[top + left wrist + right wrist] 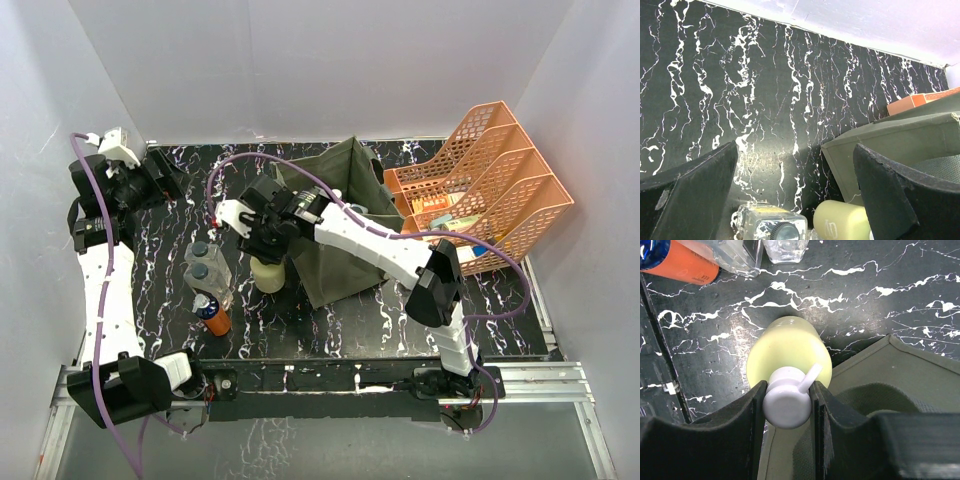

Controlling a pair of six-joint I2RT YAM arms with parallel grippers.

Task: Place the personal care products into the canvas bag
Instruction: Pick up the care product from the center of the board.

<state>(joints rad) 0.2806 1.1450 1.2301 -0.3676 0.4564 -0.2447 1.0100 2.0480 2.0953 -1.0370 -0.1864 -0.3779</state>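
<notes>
Top view: clamps the pale yellow bottle [268,278] by its pump in the right gripper [265,250]; stands upright, long axis vertical, just beside the canvas bag [335,280]; left gripper [165,183] spread wide, well apart. Left wrist: shows faint marks on that bottle, unreadable. Right wrist: pinches the white pump head [786,404]; spout aims toward the bag; orange bottle [685,267] print illegible.

Overhead rear view, two close wrist views, yellow bottle [790,352] common.

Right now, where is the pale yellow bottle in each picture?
Top external: pale yellow bottle at centre, left of the canvas bag.
Left wrist: bottle at bottom edge, right of middle.
Right wrist: centre, its top in the right pincer.
Shared landmark: the bag.
</notes>
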